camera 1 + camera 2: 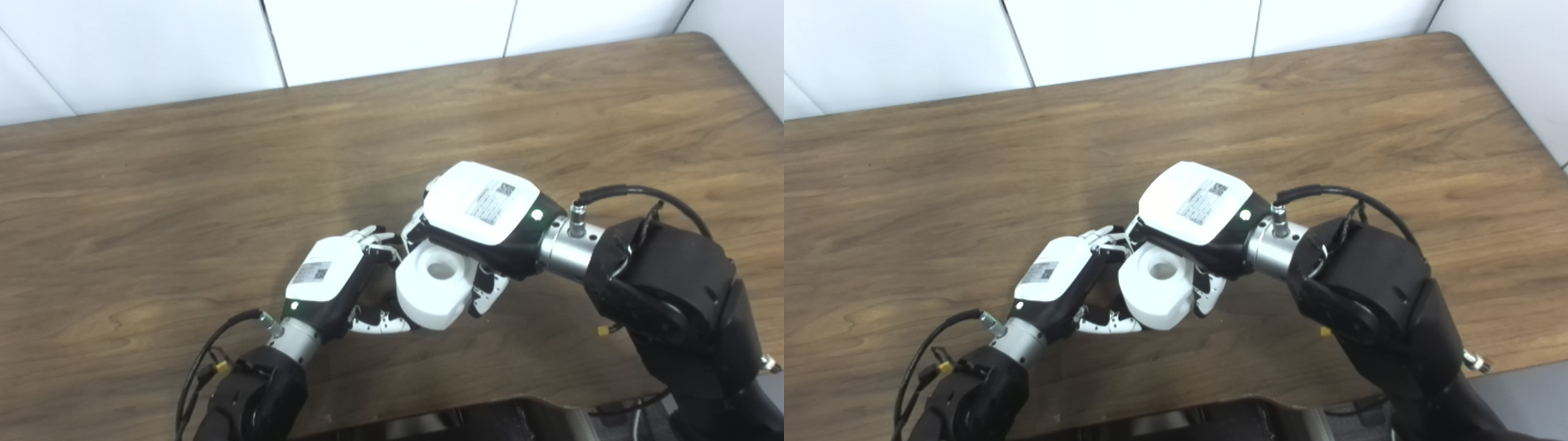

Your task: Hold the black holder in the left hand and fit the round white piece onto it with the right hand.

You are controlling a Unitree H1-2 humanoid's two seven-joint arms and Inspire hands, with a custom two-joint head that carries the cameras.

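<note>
A brown wooden table (184, 184) with a streaky grain is filling most of the view, its far right corner rounded. Behind it a white panelled wall (392, 30) is running along the far edge (dark seams dividing the panels). Soft, even light is falling across the tabletop.

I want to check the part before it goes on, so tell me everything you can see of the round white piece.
The round white piece is a chunky matte ring, plastic by the look, with a round hole in its top face. It sits tilted between both hands above the table: the right hand grips it from above, and the left hand has fingers curling under its lower edge. Its underside is hidden.
</note>
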